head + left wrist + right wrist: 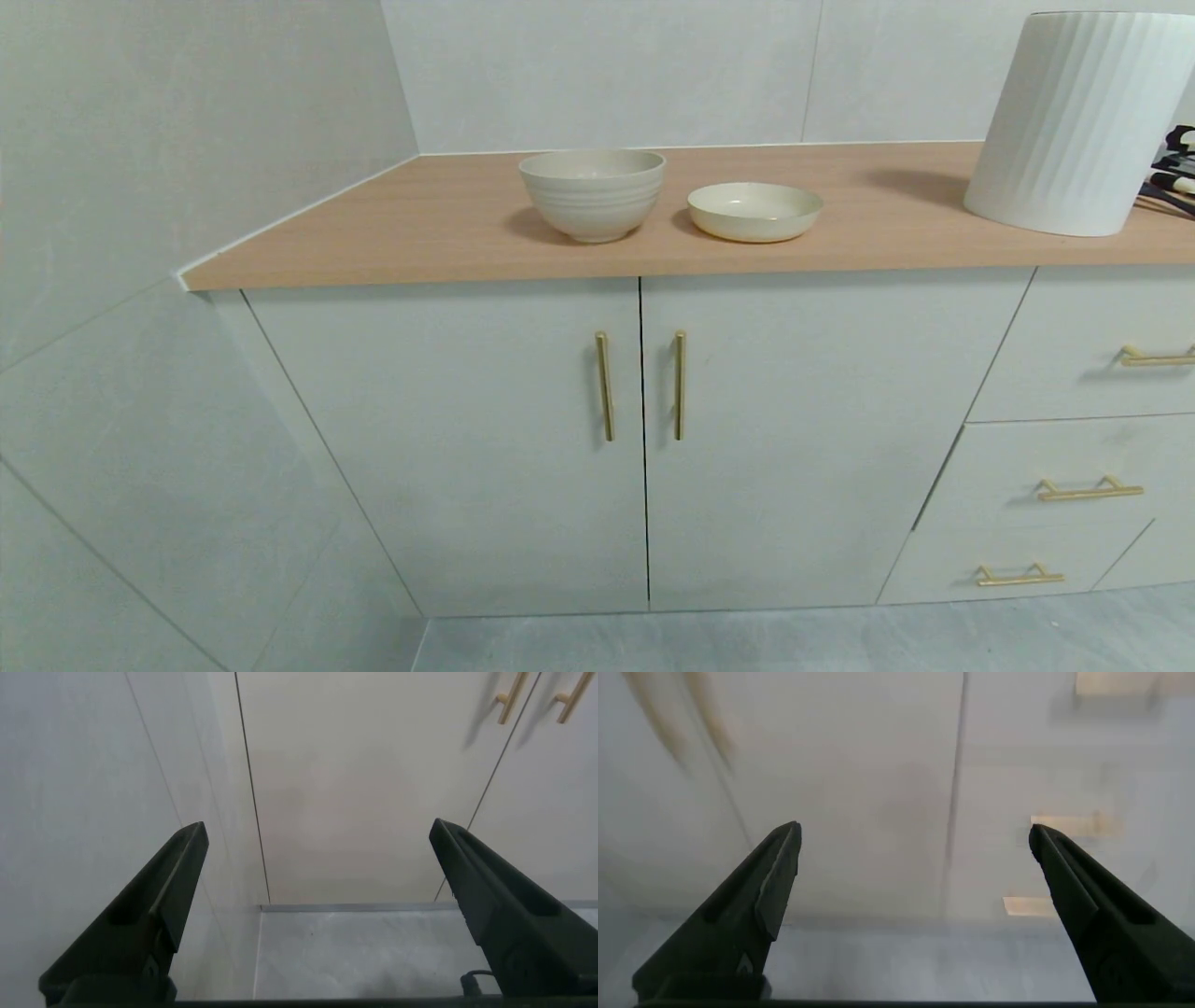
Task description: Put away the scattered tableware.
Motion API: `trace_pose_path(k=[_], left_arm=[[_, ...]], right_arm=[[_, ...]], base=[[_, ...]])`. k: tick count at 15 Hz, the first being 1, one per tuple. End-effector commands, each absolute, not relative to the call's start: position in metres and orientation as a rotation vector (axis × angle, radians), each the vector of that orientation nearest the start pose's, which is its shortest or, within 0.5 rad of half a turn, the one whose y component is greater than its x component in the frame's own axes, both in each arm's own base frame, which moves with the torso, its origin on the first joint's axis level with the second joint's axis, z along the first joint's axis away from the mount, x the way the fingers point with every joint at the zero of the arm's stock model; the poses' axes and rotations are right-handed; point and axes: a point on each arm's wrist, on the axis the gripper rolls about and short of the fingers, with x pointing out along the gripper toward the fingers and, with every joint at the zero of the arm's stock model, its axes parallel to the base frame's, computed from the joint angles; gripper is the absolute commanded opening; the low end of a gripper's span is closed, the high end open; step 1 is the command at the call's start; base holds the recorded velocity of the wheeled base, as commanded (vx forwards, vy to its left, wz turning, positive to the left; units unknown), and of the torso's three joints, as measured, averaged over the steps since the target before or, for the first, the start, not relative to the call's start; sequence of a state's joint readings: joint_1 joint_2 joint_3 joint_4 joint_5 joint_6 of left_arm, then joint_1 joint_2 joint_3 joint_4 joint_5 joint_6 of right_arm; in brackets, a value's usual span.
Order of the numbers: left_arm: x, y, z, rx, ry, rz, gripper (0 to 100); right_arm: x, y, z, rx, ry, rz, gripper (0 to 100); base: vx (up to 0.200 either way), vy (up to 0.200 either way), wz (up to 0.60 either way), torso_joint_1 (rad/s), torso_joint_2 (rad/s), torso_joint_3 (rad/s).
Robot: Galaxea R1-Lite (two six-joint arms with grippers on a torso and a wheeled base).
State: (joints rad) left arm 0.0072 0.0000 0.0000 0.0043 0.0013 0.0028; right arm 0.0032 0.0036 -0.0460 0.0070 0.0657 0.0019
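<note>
Approach step, nothing gripped yet.
Ribbed deep bowl (592, 194) and shallow dish (754, 211) just beside each other on the wooden countertop (373, 233). Left gripper (317, 828) and right gripper (914, 829) both spread wide, empty, facing the cabinet doors (467, 439). Next, probably: pull a brass handle (605, 385), or reach up for a bowl rim.

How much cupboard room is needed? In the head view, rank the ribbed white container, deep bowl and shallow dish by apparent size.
1. ribbed white container, though cropped
2. deep bowl
3. shallow dish, similar width, far lower
</note>
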Motion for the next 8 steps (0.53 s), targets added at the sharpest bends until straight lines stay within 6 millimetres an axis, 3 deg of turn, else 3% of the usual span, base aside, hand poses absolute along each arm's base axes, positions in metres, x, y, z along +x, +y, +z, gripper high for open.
trace_pose_path(k=[1,5,7,8], left_arm=[[-0.023,0.000,0.075,0.003,0.005,0.009,100],[-0.023,0.000,0.075,0.003,0.005,0.009,100],[-0.023,0.000,0.075,0.002,0.005,0.009,100],[-0.023,0.000,0.075,0.002,0.005,0.009,100]], right_arm=[[-0.027,0.003,0.119,0.024,-0.045,0.159,100],[-0.002,0.007,0.131,0.043,0.145,0.346,100],[0.019,0.009,0.153,0.052,0.228,0.413,100],[0.048,0.015,0.178,0.049,0.304,0.476,100]], base=[[0.000,0.000,0.00,0.000,0.00,0.000],[0.000,0.000,0.00,0.000,0.00,0.000],[0.000,0.000,0.00,0.000,0.00,0.000],[0.000,0.000,0.00,0.000,0.00,0.000]])
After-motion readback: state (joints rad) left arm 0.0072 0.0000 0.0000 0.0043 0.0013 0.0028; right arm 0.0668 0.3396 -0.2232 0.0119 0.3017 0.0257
